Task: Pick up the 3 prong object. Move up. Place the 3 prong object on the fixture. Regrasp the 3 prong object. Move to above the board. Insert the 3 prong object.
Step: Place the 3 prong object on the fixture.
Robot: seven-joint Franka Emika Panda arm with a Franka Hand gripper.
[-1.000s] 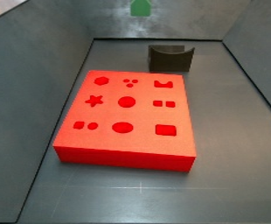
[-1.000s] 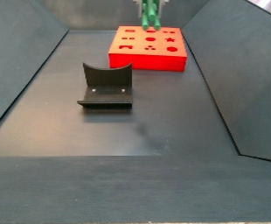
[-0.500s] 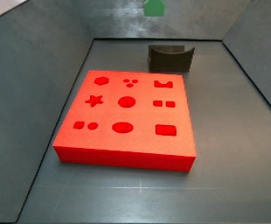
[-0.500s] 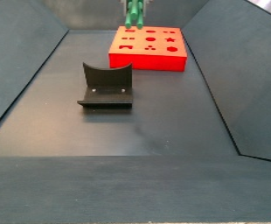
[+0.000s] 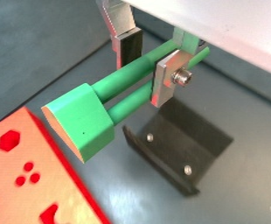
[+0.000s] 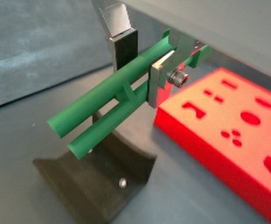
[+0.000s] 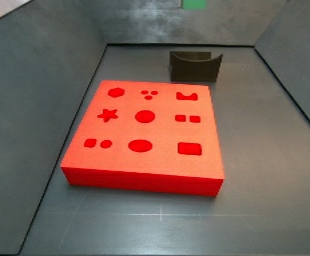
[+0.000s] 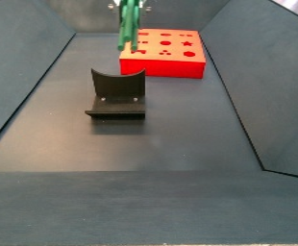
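The green 3 prong object [image 5: 103,105] is held in the air, and my gripper [image 5: 148,68] is shut on its long prongs, one silver finger on each side. The same grip shows where the gripper [image 6: 144,66] clamps the 3 prong object [image 6: 97,118] in both wrist views. The dark fixture [image 5: 179,150] lies on the floor below the piece, and the fixture [image 6: 103,175] shows just under its long prongs. In a side view the 3 prong object [image 8: 127,29] is held level above the fixture [image 8: 115,93], beside the near left corner of the red board [image 8: 164,53].
The board [image 7: 144,130] lies flat on the dark floor with the fixture [image 7: 195,66] behind it. Only a green tip of the 3 prong object [image 7: 194,3] shows at the upper edge there. Sloping grey walls close in the floor on both sides.
The gripper has carried the 3 prong object sideways, from over the board to over the fixture. The board and the fixture have not moved.
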